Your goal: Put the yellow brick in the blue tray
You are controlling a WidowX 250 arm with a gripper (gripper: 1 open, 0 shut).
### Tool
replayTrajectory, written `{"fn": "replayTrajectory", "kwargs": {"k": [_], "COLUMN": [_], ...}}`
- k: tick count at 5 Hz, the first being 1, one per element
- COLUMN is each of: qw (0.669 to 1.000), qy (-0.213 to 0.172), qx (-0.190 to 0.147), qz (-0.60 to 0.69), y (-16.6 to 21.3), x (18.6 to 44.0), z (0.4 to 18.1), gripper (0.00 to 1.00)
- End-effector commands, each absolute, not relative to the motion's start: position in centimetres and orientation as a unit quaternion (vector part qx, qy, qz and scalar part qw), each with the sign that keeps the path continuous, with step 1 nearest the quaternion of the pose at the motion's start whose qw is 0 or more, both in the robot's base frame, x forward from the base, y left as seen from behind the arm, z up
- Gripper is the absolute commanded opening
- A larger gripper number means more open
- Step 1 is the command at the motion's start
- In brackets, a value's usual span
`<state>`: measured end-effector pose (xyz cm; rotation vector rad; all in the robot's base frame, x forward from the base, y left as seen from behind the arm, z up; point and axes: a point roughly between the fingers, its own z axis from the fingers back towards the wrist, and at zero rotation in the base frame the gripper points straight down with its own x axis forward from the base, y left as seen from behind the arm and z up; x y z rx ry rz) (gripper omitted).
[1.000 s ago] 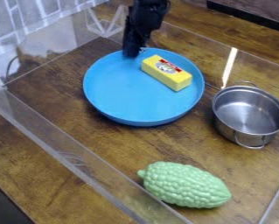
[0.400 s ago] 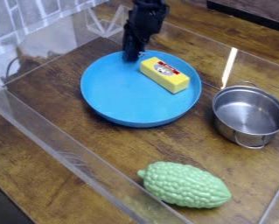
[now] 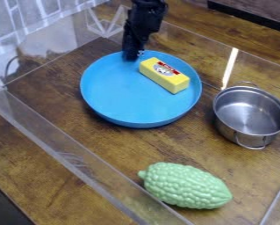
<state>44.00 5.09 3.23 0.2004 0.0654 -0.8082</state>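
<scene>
Item 1: blue tray [image 3: 112,105]. Large round shallow dish of bright blue plastic with a raised rim, lying flat on the tabletop [image 3: 60,167], a little toward 11 o'clock of the view's middle. Largest object present.

Item 2: yellow brick [image 3: 164,74]. Small yellow rectangular block with a white-and-red label on its top face. It lies inside the blue tray, in the tray's 1 o'clock part, its long axis running from 10 o'clock to 4 o'clock. It rests on the tray floor close to the rim.

Item 3: gripper [image 3: 135,54]. Dark, pointing steeply downward from the arm at the view's 12 o'clock edge. Its tip sits at the tray's 12 o'clock rim, just beside the brick's 10 o'clock end. The fingers are drawn together and nothing is held between them; the brick lies apart from it. Whether the tip touches the tray rim cannot be told.

Item 4: steel pot [image 3: 250,115]. Small shiny round vessel, upright and open-topped, at 3 o'clock of the tray and close beside it, not touching.

Item 5: green gourd toy [image 3: 187,185]. Bumpy pale green, lying on its side at 5 o'clock of the tray, well apart from it.

Item 6: clear plastic wall [image 3: 72,145]. Transparent barrier running diagonally along the tabletop on the 7 o'clock side of the tray.
</scene>
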Motion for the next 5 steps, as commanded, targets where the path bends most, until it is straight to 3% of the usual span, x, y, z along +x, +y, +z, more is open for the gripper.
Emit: {"fn": "replayTrajectory", "kwargs": {"k": [1,2,3,4,5], "qw": [0.919,0.918,0.916,0.916,0.916], "qy": [-0.012,-0.016,-0.017,-0.02,-0.024], "qx": [0.116,0.116,0.116,0.116,0.116], "qz": [-0.377,-0.378,-0.382,-0.383,-0.384], "y": [6.0,6.0,5.9,5.8,5.7], "x": [44.6,44.5,44.5,44.6,44.6], "z": [7.4,7.9,8.0,8.3,8.7], "gripper": [1.0,0.0,0.0,1.0,0.0]}}
